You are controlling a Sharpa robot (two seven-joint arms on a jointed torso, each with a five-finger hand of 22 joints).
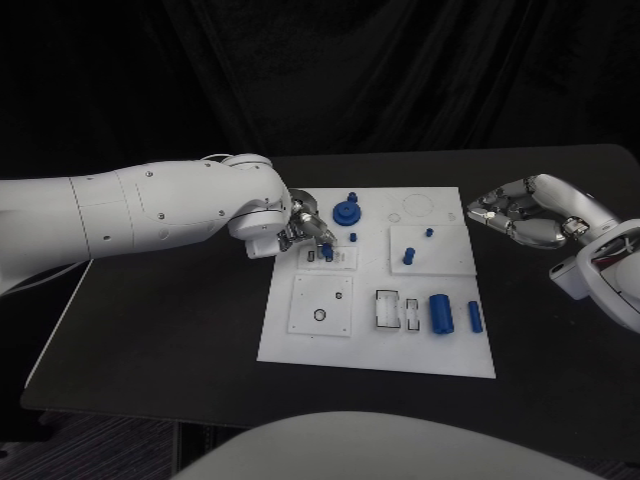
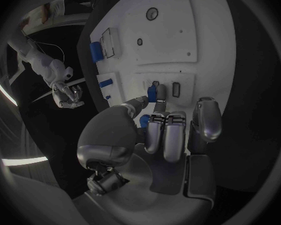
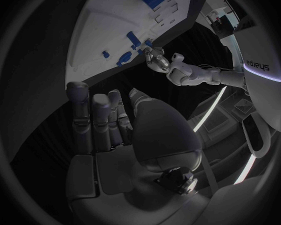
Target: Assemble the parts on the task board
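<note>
The black table (image 1: 162,330) carries the white task board (image 1: 385,345) mid-frame, with blue parts (image 1: 441,312) lying lower right on it. Left hand (image 1: 303,232), at the board's upper-left edge, pinches a small blue peg (image 1: 329,253) over a plate. Right hand (image 1: 519,213), off the board's upper right, has its fingers loosely curled and holds nothing.

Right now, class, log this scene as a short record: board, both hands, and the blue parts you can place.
Board: white task board in the middle of the black table.
Left hand: left hand over the board's left edge, pinching a small blue part.
Right hand: right hand off the board's right edge, fingers curled, holding nothing.
Loose parts: blue cylinder and slimmer blue pin lying near the board's front right.
Standing part: blue gear near the back.
</note>
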